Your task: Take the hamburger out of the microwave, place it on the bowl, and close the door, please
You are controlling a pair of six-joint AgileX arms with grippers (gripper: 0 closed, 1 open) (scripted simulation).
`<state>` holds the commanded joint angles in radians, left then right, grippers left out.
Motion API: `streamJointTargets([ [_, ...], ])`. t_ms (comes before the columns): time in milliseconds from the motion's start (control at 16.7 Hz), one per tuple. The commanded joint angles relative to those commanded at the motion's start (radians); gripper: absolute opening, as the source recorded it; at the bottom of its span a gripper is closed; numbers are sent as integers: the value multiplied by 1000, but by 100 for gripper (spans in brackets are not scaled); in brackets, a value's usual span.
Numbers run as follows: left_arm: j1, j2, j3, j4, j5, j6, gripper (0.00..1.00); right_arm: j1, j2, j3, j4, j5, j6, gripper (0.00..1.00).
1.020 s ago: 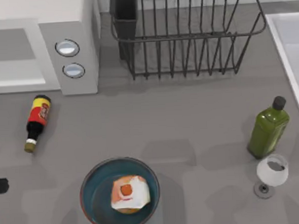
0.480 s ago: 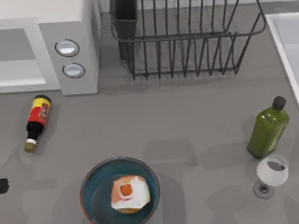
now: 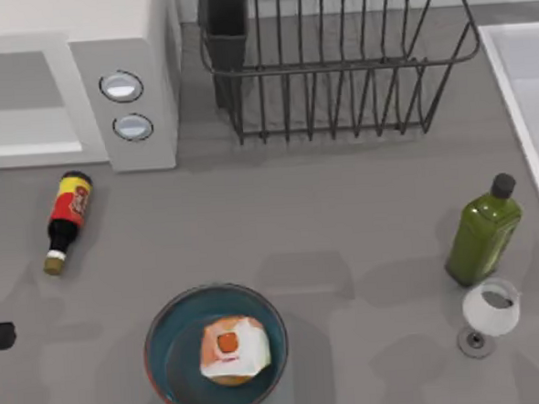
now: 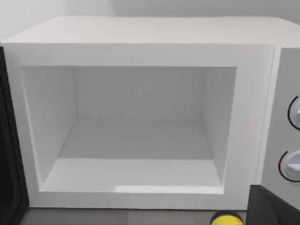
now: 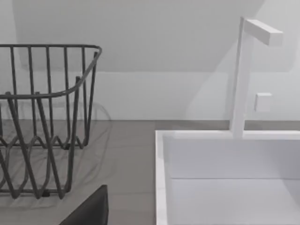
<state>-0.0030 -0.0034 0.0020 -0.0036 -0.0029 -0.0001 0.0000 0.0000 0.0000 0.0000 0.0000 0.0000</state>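
The hamburger (image 3: 233,350) sits inside the bowl (image 3: 163,332), a little toward the side of it that faces away from the microwave (image 3: 123,46), its orange-red patch facing up. The bowl stands on the grey table (image 3: 344,216) well in front of the microwave, with nothing touching its rim. Between bowl and microwave, nearer the microwave's front, a sauce bottle (image 3: 66,217) with a red and yellow label lies on its side. In my left wrist view the microwave's cavity (image 4: 136,140) is open and bare, white walls and floor all round, the two knobs (image 4: 293,164) just beside it on the front panel, and the dark inner face of the door (image 4: 7,154) standing swung out at the cavity's far side from the knobs. Beside the microwave, on its knob side, stands the dark wire dish rack (image 3: 334,61). Far from the bowl on the rack's side, a green bottle (image 3: 483,230) stands upright with a clear wine glass (image 3: 489,312) just beside it. Past them lies the white sink (image 5: 225,178) with its tap (image 5: 248,75). Whether either of my grippers is released or clenched, I cannot tell.
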Motion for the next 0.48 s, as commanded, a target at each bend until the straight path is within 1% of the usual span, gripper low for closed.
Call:
streamJointTargets([
  [300,-62,-82,39,-123,-62,-1,0,0,0,0,0,0,0,100],
  [480,-76,-100,48,-150,-76,-2,0,0,0,0,0,0,0,100],
])
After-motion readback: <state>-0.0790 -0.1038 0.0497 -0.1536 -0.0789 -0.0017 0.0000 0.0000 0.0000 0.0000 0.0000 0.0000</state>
